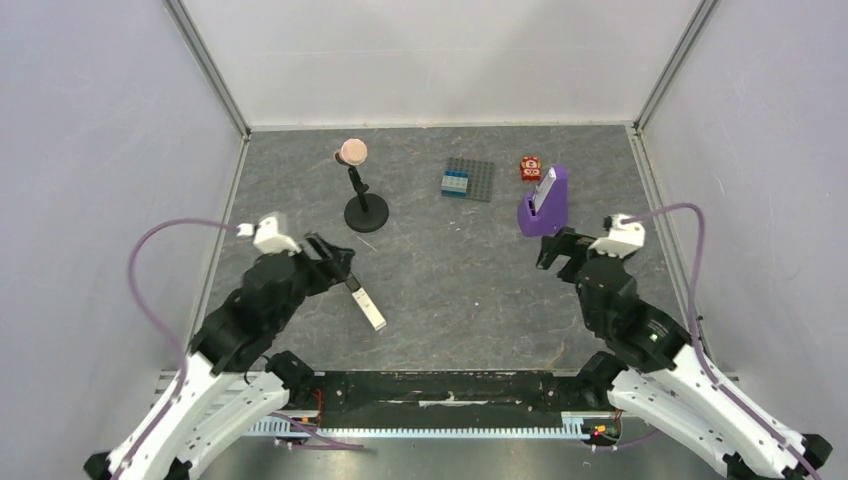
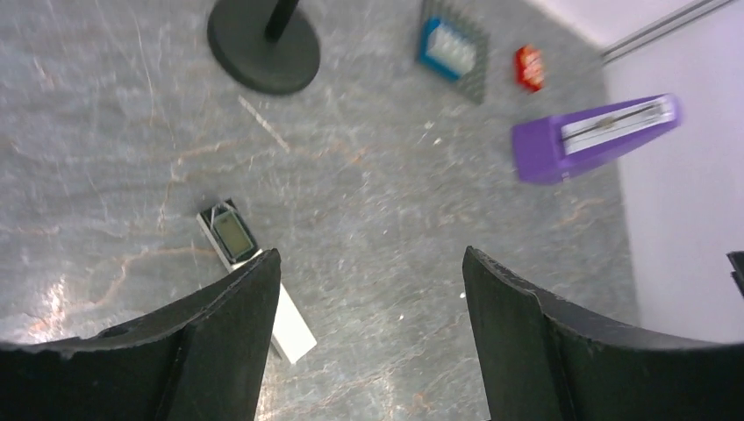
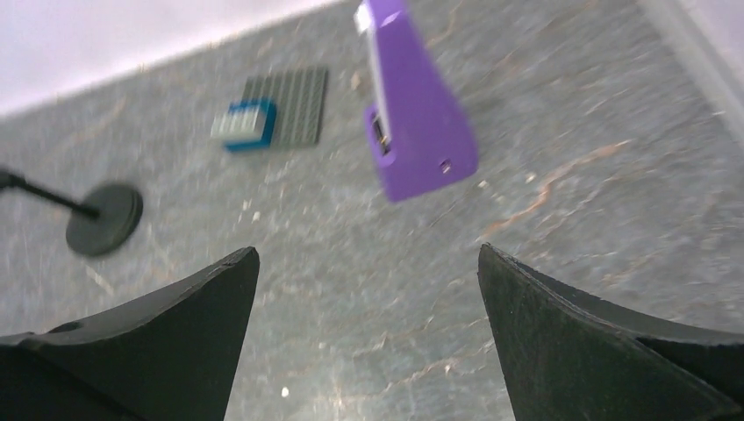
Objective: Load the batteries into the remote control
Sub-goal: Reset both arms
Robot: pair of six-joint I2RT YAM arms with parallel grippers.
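Observation:
The remote control point(image 1: 367, 304), a slim white bar, lies flat on the grey table just right of my left gripper point(image 1: 336, 256). In the left wrist view the remote control point(image 2: 230, 237) shows a dark-framed greyish panel at its far end. Its white near end passes behind my left finger point(image 2: 228, 333). My left gripper point(image 2: 370, 254) is open with the remote control's white end showing between its fingers. My right gripper point(image 1: 558, 246) hovers near the purple stand. In its wrist view my right gripper point(image 3: 367, 250) is open and empty. The batteries do not show in any view.
A purple wedge stand point(image 1: 545, 203) with a pale slab stands at the back right, a small red object point(image 1: 530, 167) behind it. A grey studded plate point(image 1: 468, 180) carries a blue brick. A black round-based stand point(image 1: 365, 211) with a pink ball top stands back left.

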